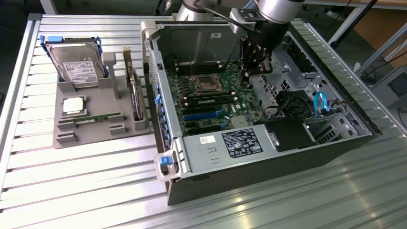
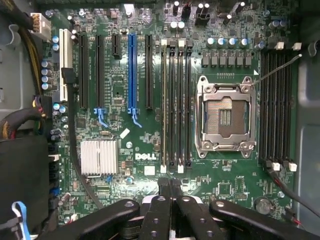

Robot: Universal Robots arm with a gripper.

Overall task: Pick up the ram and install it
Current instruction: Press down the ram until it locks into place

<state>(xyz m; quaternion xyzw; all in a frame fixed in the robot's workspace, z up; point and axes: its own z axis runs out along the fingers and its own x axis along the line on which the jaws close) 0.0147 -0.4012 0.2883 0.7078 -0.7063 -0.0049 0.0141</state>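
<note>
The ram (image 1: pixel 96 119), a thin green stick, lies in a slot of the grey holder (image 1: pixel 70 136) on the exterior view's left, outside the computer case. My gripper (image 1: pixel 253 70) hangs inside the open case (image 1: pixel 190 162), above the motherboard and far from the ram. In the wrist view my gripper (image 2: pixel 170 187) is shut, its black fingertips (image 2: pixel 164 189) pressed together with nothing between them. It points at the board just below the four long black memory slots (image 2: pixel 176 105), beside the open processor socket (image 2: pixel 223 116).
The holder also carries a hard drive (image 1: pixel 76 67), a square silver processor chip (image 1: pixel 73 105) and an expansion card (image 1: pixel 135 95) standing on edge. Case walls, a black cable bundle (image 2: pixel 20 125) and the power supply (image 1: pixel 235 143) surround the board. The ribbed metal table (image 1: pixel 83 191) lies in front.
</note>
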